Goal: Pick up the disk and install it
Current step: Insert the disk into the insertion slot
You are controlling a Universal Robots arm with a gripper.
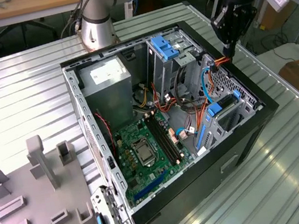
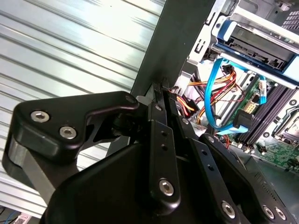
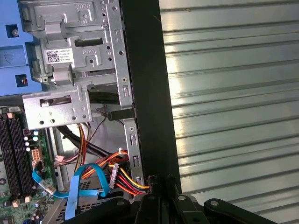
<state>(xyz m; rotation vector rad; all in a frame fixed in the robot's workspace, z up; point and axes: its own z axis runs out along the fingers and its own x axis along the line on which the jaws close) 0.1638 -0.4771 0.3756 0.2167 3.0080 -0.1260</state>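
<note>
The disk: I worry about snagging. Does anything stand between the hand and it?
Yes. In the second wrist view the shut hand sits at the case's black wall, and orange wires and a blue cable cross between it and the disk.

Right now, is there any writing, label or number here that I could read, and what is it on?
No text is legible.
White sticker on the grey metal box: too small to read.
White label on the metal drive cage: too small to read.
Markings on the green circuit board: too small to read.
</note>
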